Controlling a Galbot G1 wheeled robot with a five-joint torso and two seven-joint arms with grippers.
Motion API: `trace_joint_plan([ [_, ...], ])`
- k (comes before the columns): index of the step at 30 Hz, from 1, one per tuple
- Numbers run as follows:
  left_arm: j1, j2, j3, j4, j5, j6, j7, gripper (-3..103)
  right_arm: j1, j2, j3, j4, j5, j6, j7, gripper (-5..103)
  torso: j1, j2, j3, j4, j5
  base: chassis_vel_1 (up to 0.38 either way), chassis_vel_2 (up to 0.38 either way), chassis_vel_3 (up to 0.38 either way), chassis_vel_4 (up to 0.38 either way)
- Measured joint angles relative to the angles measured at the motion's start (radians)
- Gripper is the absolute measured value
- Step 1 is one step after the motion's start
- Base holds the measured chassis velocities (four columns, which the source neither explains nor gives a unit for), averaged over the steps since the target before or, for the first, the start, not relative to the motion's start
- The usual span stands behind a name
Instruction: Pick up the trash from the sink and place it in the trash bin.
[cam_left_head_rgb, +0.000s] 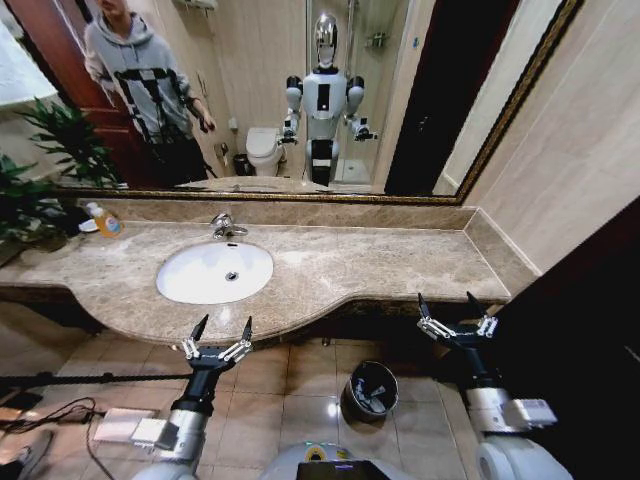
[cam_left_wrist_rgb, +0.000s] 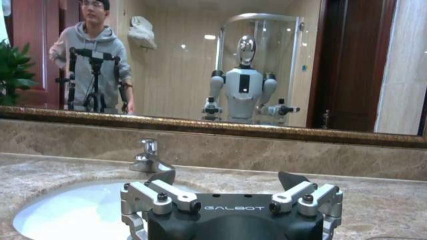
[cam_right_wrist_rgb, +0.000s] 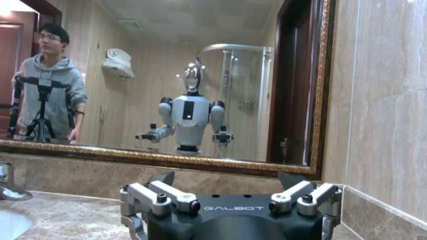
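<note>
Both grippers, left (cam_left_head_rgb: 218, 332) and right (cam_left_head_rgb: 458, 308), fingers spread, empty; sink (cam_left_head_rgb: 170, 290) looks bare, so a reach risks grabbing nothing.

You face a white oval sink (cam_left_head_rgb: 214, 271) set in a mottled beige marble countertop (cam_left_head_rgb: 370, 265); a yellow soap bottle (cam_left_head_rgb: 105, 220) stands left of the sink, and a black trash bin (cam_left_head_rgb: 370, 390) sits below the countertop.

"GALBOT" on left gripper (cam_left_wrist_rgb: 227, 181); same on right gripper (cam_right_wrist_rgb: 227, 181)
</note>
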Motion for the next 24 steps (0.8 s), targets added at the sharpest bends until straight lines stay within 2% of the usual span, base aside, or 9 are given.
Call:
trace_joint_plan([
  [24, 0.000, 0.000, 0.000, 0.000, 0.000, 0.000, 0.000, 100, 0.001, 0.000, 0.000, -0.002, 0.000, 0.000, 0.000, 100, 0.000, 0.000, 0.000, 0.0000, 0.0000, 0.000, 0.000, 0.000, 0.000],
])
